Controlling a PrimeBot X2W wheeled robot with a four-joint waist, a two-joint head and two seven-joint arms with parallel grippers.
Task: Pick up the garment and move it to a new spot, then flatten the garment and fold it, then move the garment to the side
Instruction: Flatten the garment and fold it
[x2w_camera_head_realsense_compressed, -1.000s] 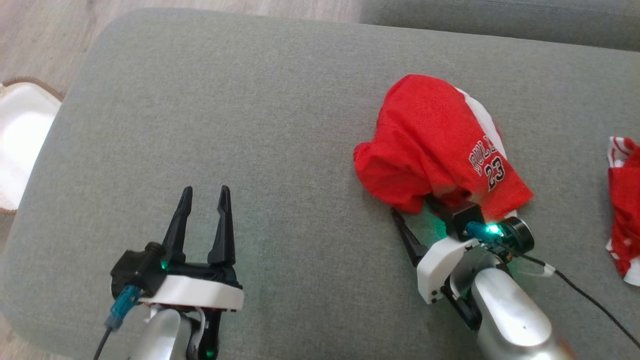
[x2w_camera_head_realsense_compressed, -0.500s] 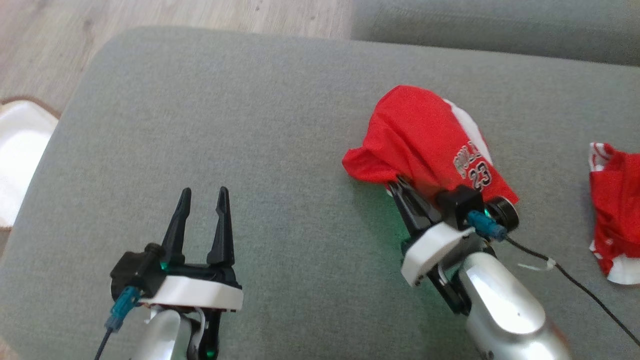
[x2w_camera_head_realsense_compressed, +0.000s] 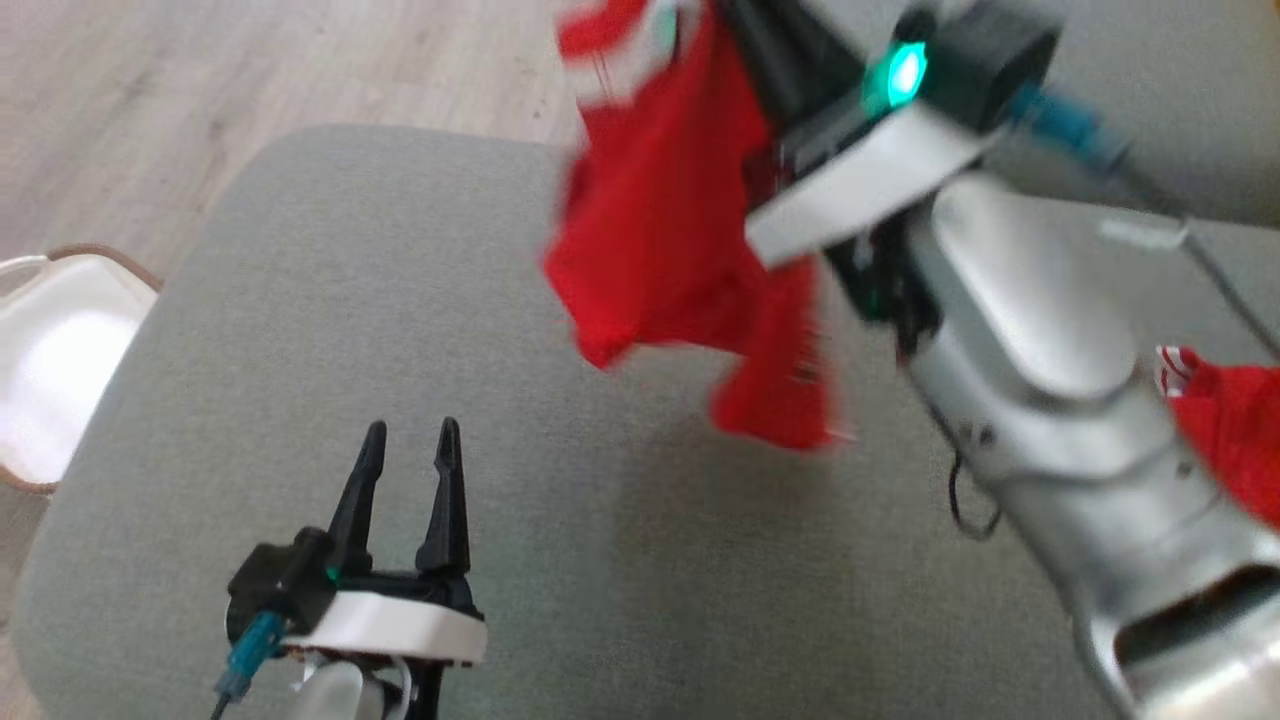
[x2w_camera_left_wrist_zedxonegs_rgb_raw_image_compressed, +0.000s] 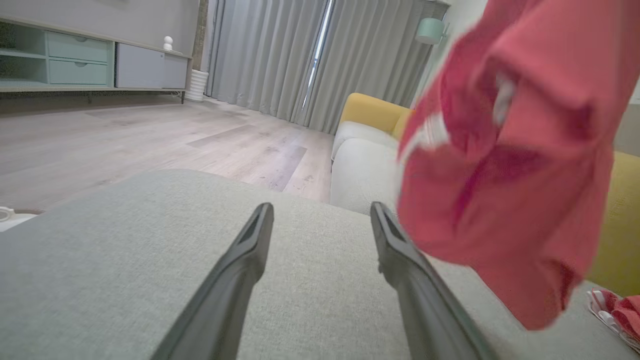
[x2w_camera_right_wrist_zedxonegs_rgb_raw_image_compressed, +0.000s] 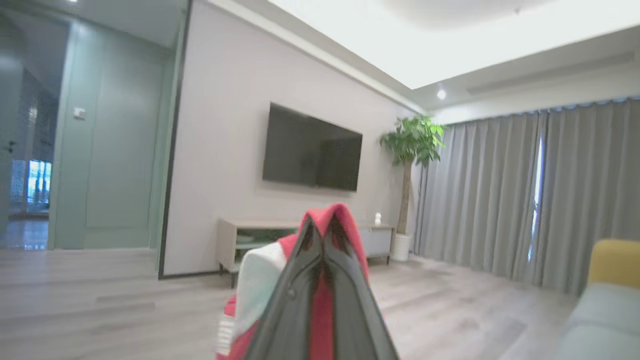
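The garment (x2w_camera_head_realsense_compressed: 660, 230) is a red jersey with white trim, and it hangs in the air above the grey cushion (x2w_camera_head_realsense_compressed: 400, 300). My right gripper (x2w_camera_head_realsense_compressed: 760, 40) is raised at the top of the head view and shut on the garment's upper edge. In the right wrist view the two fingers meet at the right gripper (x2w_camera_right_wrist_zedxonegs_rgb_raw_image_compressed: 322, 227), with red cloth (x2w_camera_right_wrist_zedxonegs_rgb_raw_image_compressed: 350, 235) pinched between them and draped over the tips. My left gripper (x2w_camera_head_realsense_compressed: 410, 435) stands open and empty, low over the cushion's near left. The left wrist view has the garment (x2w_camera_left_wrist_zedxonegs_rgb_raw_image_compressed: 510, 175) dangling to the right of the open left gripper (x2w_camera_left_wrist_zedxonegs_rgb_raw_image_compressed: 320, 210).
A second red and white cloth (x2w_camera_head_realsense_compressed: 1225, 420) lies at the cushion's right edge, and the left wrist view catches it (x2w_camera_left_wrist_zedxonegs_rgb_raw_image_compressed: 620, 310) too. A white object (x2w_camera_head_realsense_compressed: 50, 370) sits on the wooden floor to the left. A yellow and pale sofa (x2w_camera_left_wrist_zedxonegs_rgb_raw_image_compressed: 370, 107) stands beyond the cushion.
My right gripper closed on the garment and lifted it off the cushion, up and to the left. The head camera has shifted. The left gripper has stayed open in place.
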